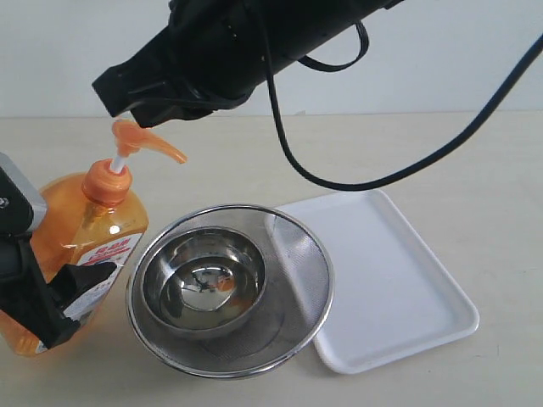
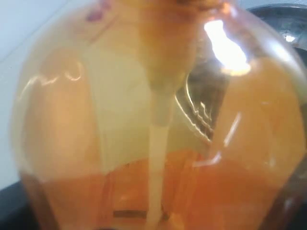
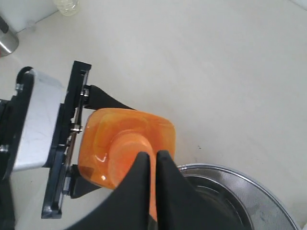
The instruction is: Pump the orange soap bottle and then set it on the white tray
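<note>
We are gripping the orange soap bottle with our left hand, its black fingers clamping the bottle's two broad sides low on the body. The bottle is held tilted above the bench at the left, just beside the mesh strainer and apart from the white tray. The strainer is sitting between the two, its rim overlapping the tray's near-left edge. A steel bowl is resting inside the strainer.

Our right hand is reaching across from above, with its fingers pinched together and nothing between them. Its tip is sitting at the top of the pump nozzle. We cannot tell whether it is pressing. The white stem is showing below the nozzle, and the spout is pointing toward the strainer.
</note>
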Robot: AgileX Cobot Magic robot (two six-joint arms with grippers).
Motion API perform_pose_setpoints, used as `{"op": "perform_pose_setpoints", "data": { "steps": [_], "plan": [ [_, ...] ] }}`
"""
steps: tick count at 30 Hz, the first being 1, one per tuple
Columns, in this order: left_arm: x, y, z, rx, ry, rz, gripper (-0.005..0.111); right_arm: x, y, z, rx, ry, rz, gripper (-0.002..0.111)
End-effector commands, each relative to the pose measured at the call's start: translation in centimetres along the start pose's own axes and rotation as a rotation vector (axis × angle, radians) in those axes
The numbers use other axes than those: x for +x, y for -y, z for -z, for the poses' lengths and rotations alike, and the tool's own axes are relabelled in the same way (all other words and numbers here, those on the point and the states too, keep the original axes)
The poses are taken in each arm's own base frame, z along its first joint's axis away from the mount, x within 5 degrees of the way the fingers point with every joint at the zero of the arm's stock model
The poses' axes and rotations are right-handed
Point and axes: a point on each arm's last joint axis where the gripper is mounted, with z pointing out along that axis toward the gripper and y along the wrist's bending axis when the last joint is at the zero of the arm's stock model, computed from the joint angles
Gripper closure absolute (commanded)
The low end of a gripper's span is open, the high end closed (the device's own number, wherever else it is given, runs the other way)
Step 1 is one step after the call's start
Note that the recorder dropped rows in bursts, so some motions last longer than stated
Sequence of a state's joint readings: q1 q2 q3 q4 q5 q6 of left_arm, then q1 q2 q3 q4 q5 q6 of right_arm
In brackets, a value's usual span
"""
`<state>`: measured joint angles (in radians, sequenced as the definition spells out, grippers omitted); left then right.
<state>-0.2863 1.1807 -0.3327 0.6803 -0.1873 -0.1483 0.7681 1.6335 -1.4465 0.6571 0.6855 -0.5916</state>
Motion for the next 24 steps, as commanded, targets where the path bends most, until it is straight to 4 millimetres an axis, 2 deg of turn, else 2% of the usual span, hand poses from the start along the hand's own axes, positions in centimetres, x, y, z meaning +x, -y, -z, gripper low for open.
{"op": "perform_pose_setpoints", "data": {
  "steps": [1,5,12,24],
  "plan": [
    [-0.7,0.0,0.1,0.003,0.055,0.008,0.102,-0.1,0.7,0.4,0.023,0.009,-0.012,0.108],
    [-0.7,0.0,0.1,0.003,0.055,0.008,0.102,-0.1,0.7,0.2,0.010,0.015,-0.015,0.108],
    [-0.7,0.0,0.1,0.003,0.055,0.008,0.102,0.6,0.7,-1.3,-0.041,-0.027,-0.042,0.108],
    [-0.7,0.0,0.1,0.004,0.057,0.008,0.102,1.1,0.3,-1.8,-0.107,-0.071,-0.058,0.108]
  ]
}}
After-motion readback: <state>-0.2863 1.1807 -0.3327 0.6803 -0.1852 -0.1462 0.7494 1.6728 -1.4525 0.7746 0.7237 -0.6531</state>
